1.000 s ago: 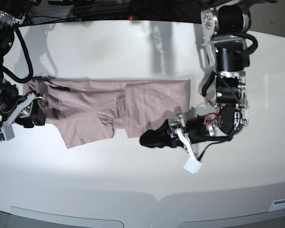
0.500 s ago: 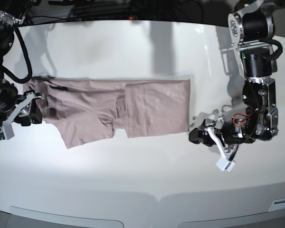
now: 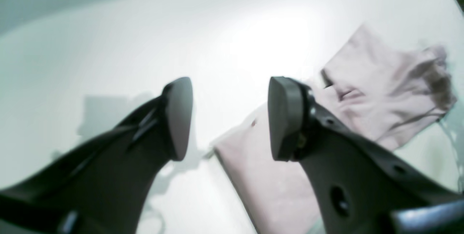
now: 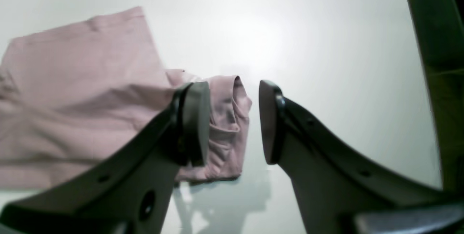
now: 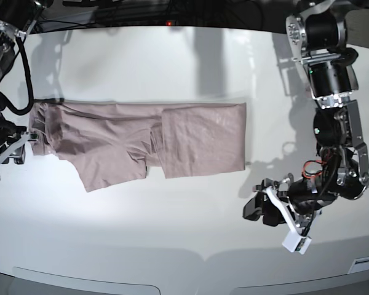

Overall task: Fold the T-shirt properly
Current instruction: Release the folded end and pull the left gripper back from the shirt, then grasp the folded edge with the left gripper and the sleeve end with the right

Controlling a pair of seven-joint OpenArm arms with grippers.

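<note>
The T-shirt (image 5: 141, 138) lies flat, long axis left-right across the table (image 5: 172, 246). Left gripper (image 5: 258, 209) off its right corner, right gripper (image 5: 15, 153) at its left end, both spread, empty.

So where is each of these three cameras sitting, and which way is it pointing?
Base: high above the white table, looking down on the T-shirt, with the left gripper and right gripper on their arms at either side.
Left wrist: on the left arm, looking past its open fingers at the shirt's folded end.
Right wrist: on the right arm, looking past its open fingers at the shirt's bunched end.
Shared: all three show the same pink shirt on the same table.
</note>
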